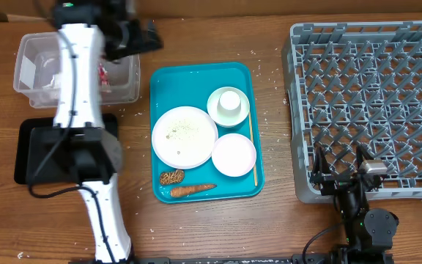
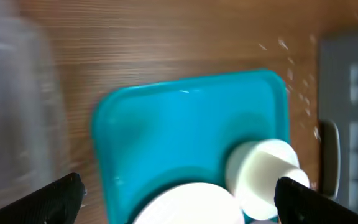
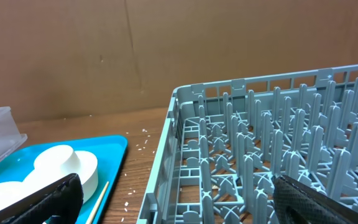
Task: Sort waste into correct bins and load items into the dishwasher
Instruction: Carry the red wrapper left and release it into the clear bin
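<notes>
The grey dish rack (image 1: 365, 110) sits right of the teal tray (image 1: 189, 82). My right gripper (image 3: 179, 200), spread wide and empty, hovers at the rack's front rim, well right of the tray. Left of the tray stand the clear tub (image 1: 26, 45) and, nearer me, the black tray (image 1: 29, 150). My left gripper (image 2: 179, 196), wide open and holding nothing, hangs off the tray's far-left corner beside the tub. On the tray lie the plate (image 1: 184, 136) speckled with rice (image 1: 182, 130), a bowl (image 1: 217, 116) carrying the cup (image 1: 230, 101), a second bowl (image 1: 234, 155), chopsticks (image 1: 251, 139), carrot (image 1: 193, 189) and brown piece (image 1: 171, 177).
</notes>
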